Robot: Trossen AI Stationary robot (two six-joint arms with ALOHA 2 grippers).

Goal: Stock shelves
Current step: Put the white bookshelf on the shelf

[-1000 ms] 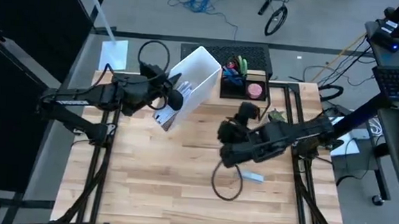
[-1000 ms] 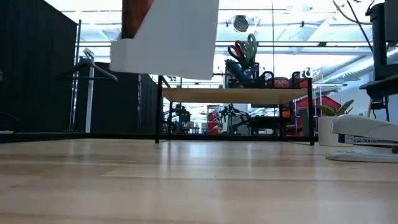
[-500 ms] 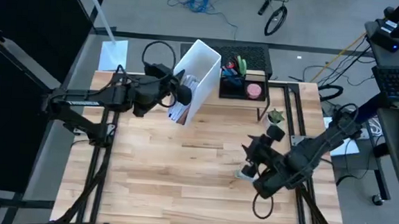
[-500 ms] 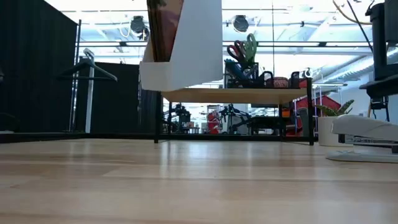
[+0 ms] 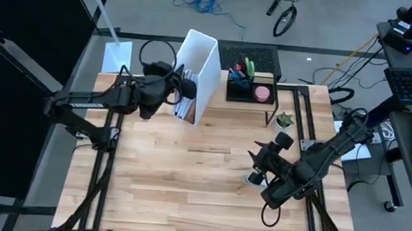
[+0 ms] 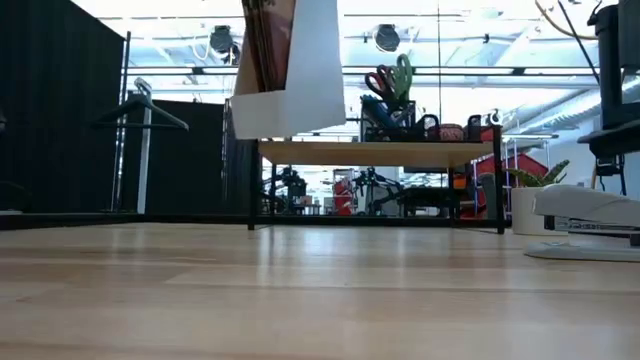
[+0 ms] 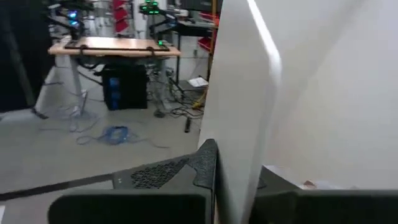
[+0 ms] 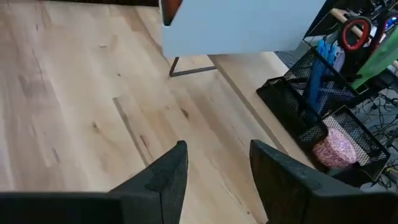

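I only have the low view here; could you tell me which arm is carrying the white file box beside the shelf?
Observer: The left gripper has it, clamped on one side wall of the white file box.
Operator: Is anything inside the box?
Observer: Yes, from above, papers stand upright in it.
Operator: Where is the right arm?
Observer: The right gripper is open and empty, over bare wood on the right half of the table.
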